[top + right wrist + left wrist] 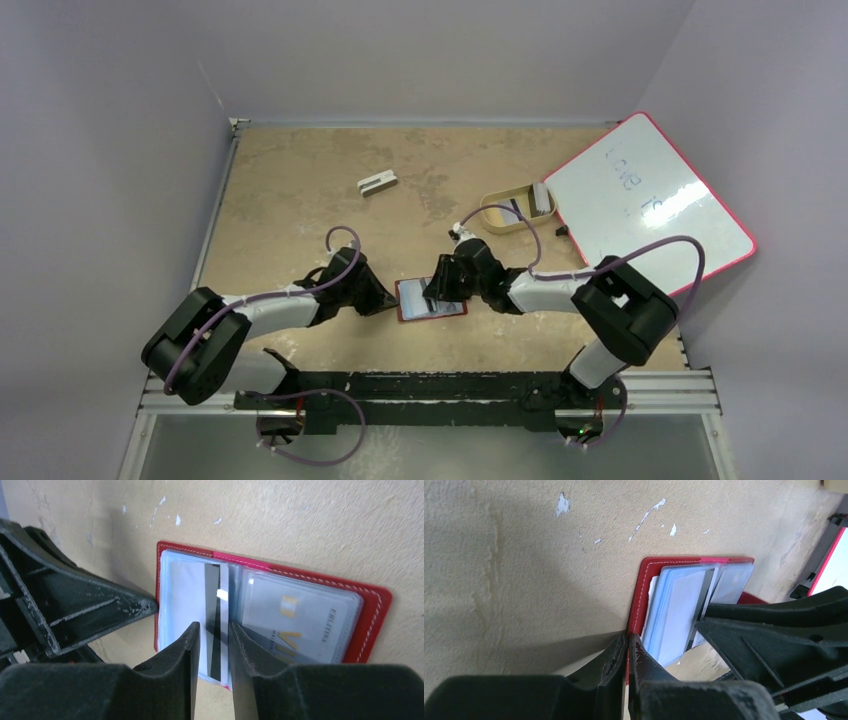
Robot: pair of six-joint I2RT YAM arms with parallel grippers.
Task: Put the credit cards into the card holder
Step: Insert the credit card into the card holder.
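While your left end effector [628, 641] pinches its edge, the card holder [372, 611] lies open on the tabletop [300, 190].
Your right end effector [214, 627] stands narrow over a striped credit card [212, 590] on it; you cannot tell if it grips.

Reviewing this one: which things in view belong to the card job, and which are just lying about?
Job: card holder, open, its edge pinched by the left hand; striped card under the right hand; another card already in a sleeve; spare cards in the tan tray.
Lying about: whiteboard; small grey-white block.
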